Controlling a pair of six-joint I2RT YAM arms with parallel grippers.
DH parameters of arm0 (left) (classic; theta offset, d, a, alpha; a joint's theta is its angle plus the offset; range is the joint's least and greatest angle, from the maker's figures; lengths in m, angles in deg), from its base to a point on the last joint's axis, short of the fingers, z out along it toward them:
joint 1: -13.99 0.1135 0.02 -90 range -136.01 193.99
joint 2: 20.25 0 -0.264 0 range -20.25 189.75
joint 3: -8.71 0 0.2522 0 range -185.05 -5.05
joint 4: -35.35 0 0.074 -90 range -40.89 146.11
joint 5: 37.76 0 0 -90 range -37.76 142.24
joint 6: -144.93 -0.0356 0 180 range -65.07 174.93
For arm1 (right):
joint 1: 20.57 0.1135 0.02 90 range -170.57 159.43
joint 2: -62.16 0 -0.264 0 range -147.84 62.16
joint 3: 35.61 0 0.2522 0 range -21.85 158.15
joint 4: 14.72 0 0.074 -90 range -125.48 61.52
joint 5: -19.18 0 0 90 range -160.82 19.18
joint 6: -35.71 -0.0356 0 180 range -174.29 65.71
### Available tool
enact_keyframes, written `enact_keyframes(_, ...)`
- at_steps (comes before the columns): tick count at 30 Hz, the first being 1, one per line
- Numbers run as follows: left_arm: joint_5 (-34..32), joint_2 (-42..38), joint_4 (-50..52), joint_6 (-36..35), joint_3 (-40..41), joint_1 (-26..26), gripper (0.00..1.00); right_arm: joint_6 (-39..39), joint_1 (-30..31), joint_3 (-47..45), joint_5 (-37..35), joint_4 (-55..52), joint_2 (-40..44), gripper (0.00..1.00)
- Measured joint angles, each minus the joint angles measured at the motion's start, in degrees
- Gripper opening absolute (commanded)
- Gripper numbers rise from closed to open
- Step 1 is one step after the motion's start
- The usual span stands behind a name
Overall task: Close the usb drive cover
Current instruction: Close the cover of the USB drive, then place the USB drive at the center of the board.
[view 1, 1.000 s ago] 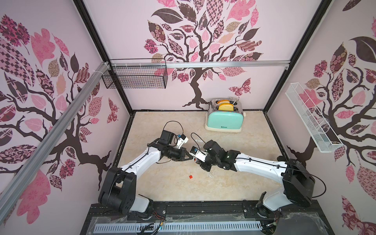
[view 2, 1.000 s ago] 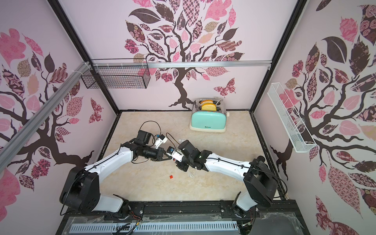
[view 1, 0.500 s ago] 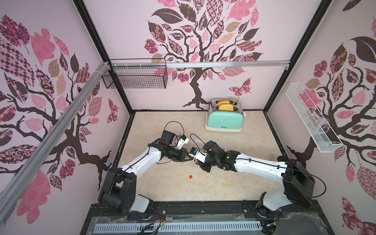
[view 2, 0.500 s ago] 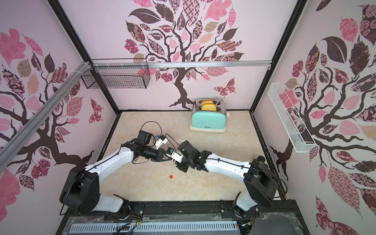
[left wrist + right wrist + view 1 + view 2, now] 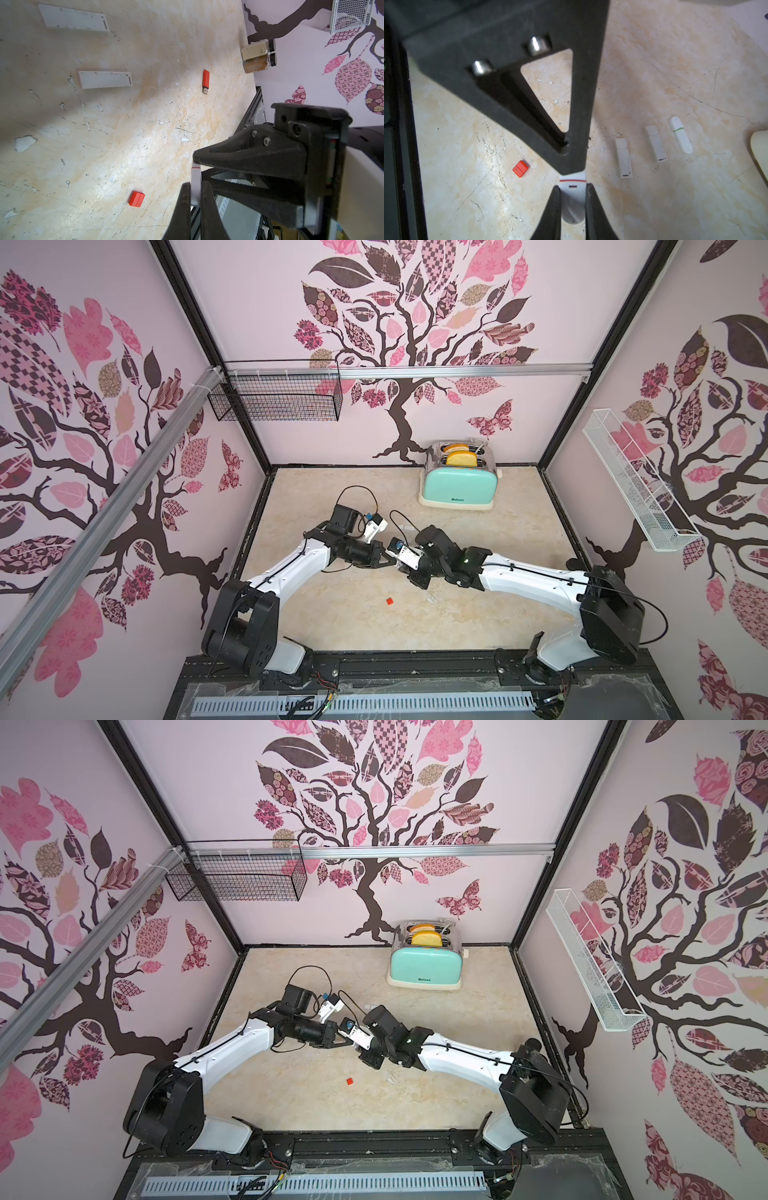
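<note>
Above the middle of the beige tabletop (image 5: 498, 539), the white USB drive (image 5: 573, 199) is held off the surface between the two grippers. The right gripper (image 5: 572, 187) is clamped tight on one end and the left gripper (image 5: 195, 184) on the other. A thin red stripe (image 5: 573, 180) crosses the drive between the two sets of fingertips. Whether its cover is fully seated cannot be told.

A loose red cap (image 5: 389, 601) lies on the table at 6 o'clock from the held drive, well apart from it. A red USB drive (image 5: 206, 82) lies with its metal plug bare. Three more white USB drives (image 5: 623, 158) lie side by side in a row, one with a green band (image 5: 679, 129). A mint toaster (image 5: 458, 481) with toast (image 5: 461, 457) in its slots stands at 1 o'clock, by the back wall. Two spice jars (image 5: 258, 56) stand touching each other at the foot of the wall at 3 o'clock.
</note>
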Motion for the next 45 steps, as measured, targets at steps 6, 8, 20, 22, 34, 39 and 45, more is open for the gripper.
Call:
enact_keyframes(6, -0.6, 0.0, -0.1, -0.7, 0.0, -0.2, 0.0, 0.6, -0.1, 0.0, 0.0, 0.4, 0.0, 0.03)
enact_keyframes(8, -0.9, 0.0, -0.3, -1.0, 0.0, -0.3, 0.0, 0.7, -0.1, -0.3, 0.0, 0.9, 0.0, 0.02)
enact_keyframes(20, -3.3, -0.1, 0.1, -1.1, -0.1, -0.9, 0.13, -0.8, -0.2, -4.2, 0.2, 7.2, 0.0, 0.02)
enact_keyframes(22, -3.8, -0.5, 0.5, -1.4, -0.1, -1.0, 0.23, -0.4, -0.1, -4.7, -0.1, 8.4, 0.1, 0.02)
enact_keyframes(34, -8.0, -12.6, 2.3, -4.7, 1.8, 5.3, 0.66, 2.3, -2.8, -10.0, -0.5, 9.0, 5.2, 0.03)
enact_keyframes(39, -10.4, -13.7, 2.2, -6.0, 2.9, 7.3, 0.69, 3.4, -3.1, -9.9, -1.0, 4.5, 4.6, 0.03)
enact_keyframes(45, -14.6, -15.0, 2.4, -9.0, 3.1, 9.1, 0.76, 5.8, -3.6, -4.7, -1.6, -1.4, 1.0, 0.04)
